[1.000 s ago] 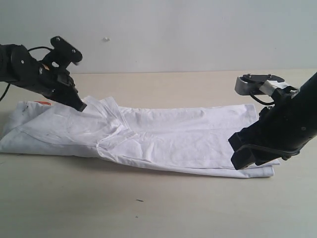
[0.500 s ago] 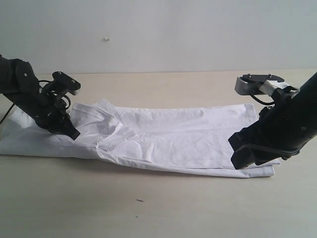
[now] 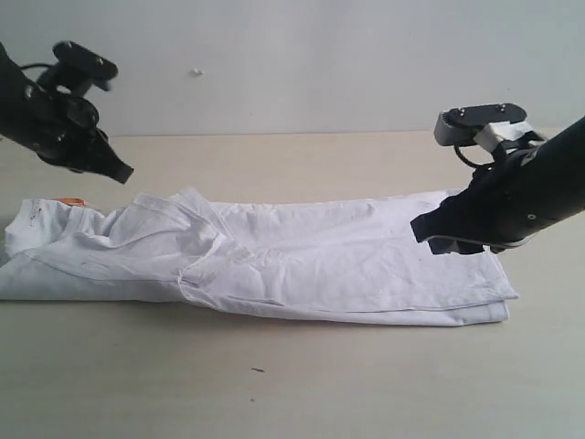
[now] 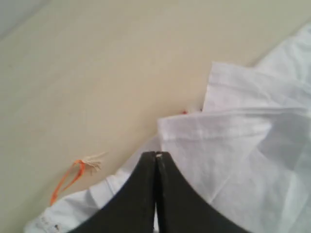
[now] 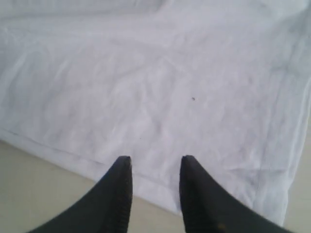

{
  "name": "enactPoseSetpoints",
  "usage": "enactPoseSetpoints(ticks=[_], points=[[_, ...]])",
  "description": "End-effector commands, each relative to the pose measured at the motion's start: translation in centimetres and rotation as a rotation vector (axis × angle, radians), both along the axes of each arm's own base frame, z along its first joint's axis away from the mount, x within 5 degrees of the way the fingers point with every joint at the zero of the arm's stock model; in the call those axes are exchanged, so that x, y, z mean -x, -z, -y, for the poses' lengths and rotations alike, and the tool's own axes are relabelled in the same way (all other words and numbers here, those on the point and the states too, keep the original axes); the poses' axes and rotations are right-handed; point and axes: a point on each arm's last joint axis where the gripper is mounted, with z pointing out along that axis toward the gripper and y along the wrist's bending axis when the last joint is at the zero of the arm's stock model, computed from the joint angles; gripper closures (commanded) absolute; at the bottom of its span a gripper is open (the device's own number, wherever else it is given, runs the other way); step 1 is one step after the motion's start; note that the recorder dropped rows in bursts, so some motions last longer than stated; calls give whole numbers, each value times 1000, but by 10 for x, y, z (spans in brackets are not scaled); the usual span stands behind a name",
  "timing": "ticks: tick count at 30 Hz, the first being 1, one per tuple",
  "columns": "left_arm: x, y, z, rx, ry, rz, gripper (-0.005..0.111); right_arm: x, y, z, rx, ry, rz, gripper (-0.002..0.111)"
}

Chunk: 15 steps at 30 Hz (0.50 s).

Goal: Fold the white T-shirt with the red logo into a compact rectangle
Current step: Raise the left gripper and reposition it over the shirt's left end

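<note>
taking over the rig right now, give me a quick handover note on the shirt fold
Left gripper: shut, empty, raised over the collar end.
Right gripper: open, empty, hovering over the hem end.
White T-shirt: on the table as a long strip, flat on the right but rumpled on the left, with the orange neck tag at the left end in the exterior view. The red logo is not visible.
Done: lengthwise folds, judging by the strip.
Left: fold end over end into a compact rectangle.
</note>
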Motion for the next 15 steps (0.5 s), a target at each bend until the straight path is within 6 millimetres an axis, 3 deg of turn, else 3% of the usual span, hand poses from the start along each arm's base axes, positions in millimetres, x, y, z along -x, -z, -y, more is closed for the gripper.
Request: enactPoseSetpoints(ticks=[1, 5, 11, 15], points=[[11, -30, -1, 53, -37, 40, 107, -10, 26, 2, 26, 22, -25, 87], [18, -33, 2, 116, -46, -28, 99, -12, 44, 2, 20, 51, -84, 98], [23, -27, 7, 166, -41, -118, 65, -16, 43, 13, 25, 224, -70, 94], [24, -13, 7, 161, -46, -183, 63, -13, 45, 19, 41, 214, -109, 95]])
